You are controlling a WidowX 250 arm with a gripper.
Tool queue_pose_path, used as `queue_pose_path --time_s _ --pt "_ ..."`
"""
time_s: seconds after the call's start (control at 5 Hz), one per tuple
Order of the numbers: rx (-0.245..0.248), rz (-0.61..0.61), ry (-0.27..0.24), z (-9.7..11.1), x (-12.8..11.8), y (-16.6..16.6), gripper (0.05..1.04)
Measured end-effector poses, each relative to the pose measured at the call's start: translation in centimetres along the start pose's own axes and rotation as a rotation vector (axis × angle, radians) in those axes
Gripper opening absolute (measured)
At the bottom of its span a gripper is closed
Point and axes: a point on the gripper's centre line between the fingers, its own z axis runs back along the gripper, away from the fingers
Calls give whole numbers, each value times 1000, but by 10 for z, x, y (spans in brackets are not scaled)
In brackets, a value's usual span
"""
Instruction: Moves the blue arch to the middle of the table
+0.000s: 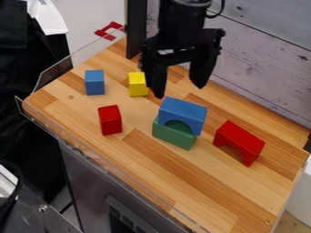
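Showing a rounded cutout; flat-topped blue arch [184, 109].

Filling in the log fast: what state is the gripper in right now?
Gripper: open, fingers apart, holding nothing; the blue arch is not in its grasp.

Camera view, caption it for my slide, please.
Open gripper above a blue arch resting on a green block, a red arch nearby on the wooden table.
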Motion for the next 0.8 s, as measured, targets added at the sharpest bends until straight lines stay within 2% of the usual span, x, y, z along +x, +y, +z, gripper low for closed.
queue_pose_path --time_s 0.2,0.4,0.6,0.8 --pt "-10 241 10 -7 -9 0 1000" --pt "-30 324 26 -10 -11 -4 1001" --pt "-15 374 42 -18 -14 -5 1001" --pt "-32 439 71 -25 -16 -5 1000"
